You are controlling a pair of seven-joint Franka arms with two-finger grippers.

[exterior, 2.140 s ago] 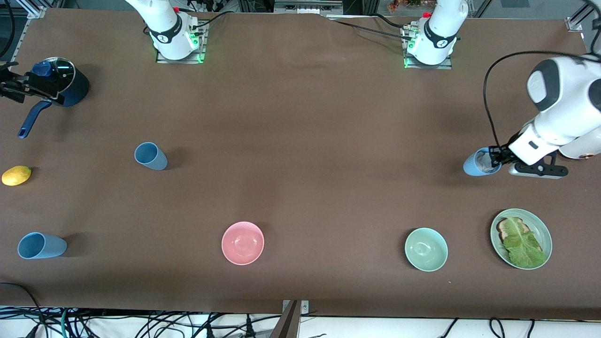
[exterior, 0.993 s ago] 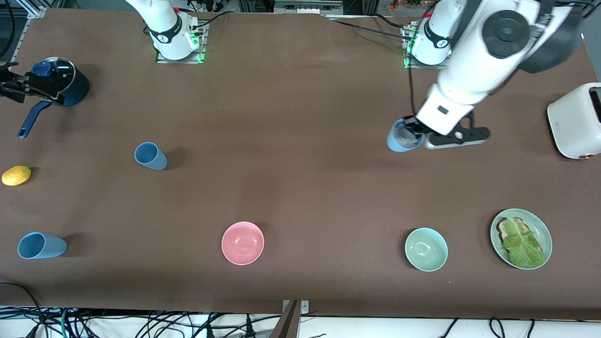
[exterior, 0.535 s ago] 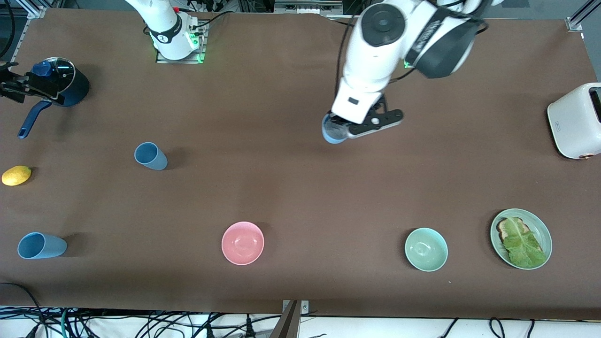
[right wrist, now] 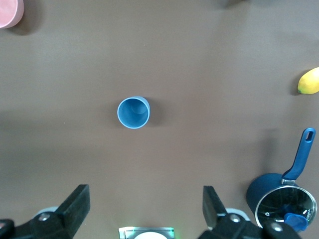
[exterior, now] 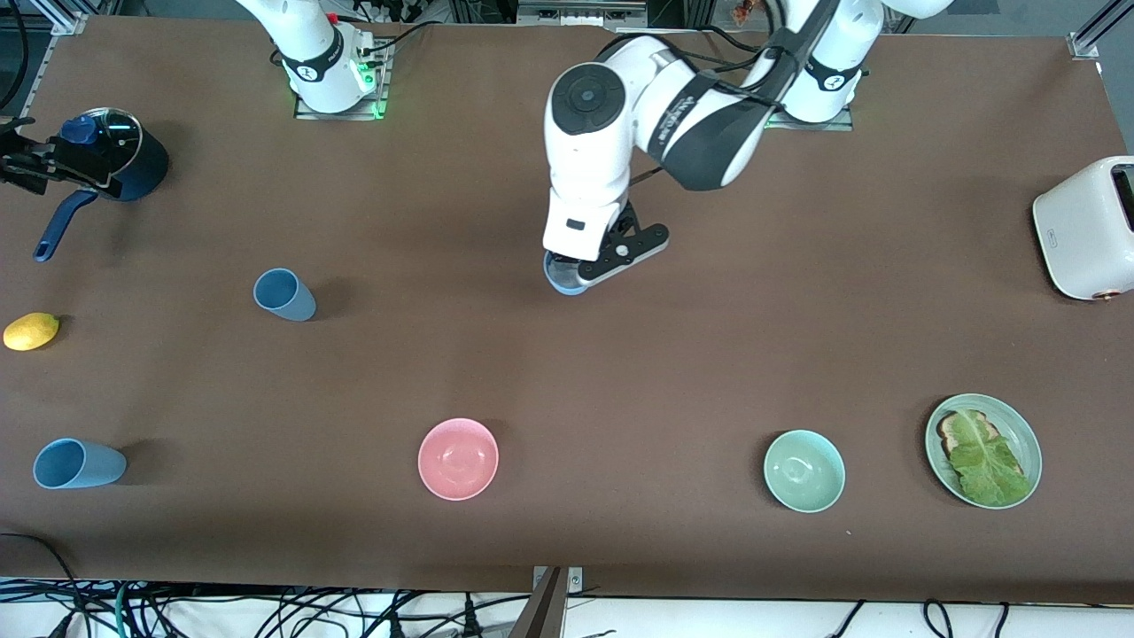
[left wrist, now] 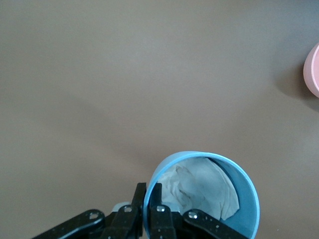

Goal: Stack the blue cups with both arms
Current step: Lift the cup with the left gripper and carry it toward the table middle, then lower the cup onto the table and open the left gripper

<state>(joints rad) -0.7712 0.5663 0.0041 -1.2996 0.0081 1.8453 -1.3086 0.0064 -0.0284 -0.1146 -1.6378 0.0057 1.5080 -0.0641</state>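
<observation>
My left gripper (exterior: pixel 578 266) is shut on the rim of a light-blue cup (exterior: pixel 562 278) and holds it high over the middle of the table. In the left wrist view its fingers (left wrist: pixel 148 209) pinch the cup's wall (left wrist: pixel 249 199), and crumpled white paper lies inside the cup. A second blue cup (exterior: pixel 284 294) stands upright toward the right arm's end; it also shows in the right wrist view (right wrist: pixel 133 112). A third blue cup (exterior: pixel 78 463) stands nearer the front camera at that end. My right gripper (right wrist: pixel 144 206) is open and empty, high over the table near its base.
A pink bowl (exterior: pixel 458 458), a mint-green bowl (exterior: pixel 803 470) and a plate with toast and lettuce (exterior: pixel 983 450) sit along the near edge. A navy pot (exterior: pixel 115 164) and a lemon (exterior: pixel 31 330) lie at the right arm's end, a white toaster (exterior: pixel 1085 226) at the left arm's end.
My left arm has carried the blue cup from the left arm's end of the table to over the middle. The right arm and the other cups have not moved.
</observation>
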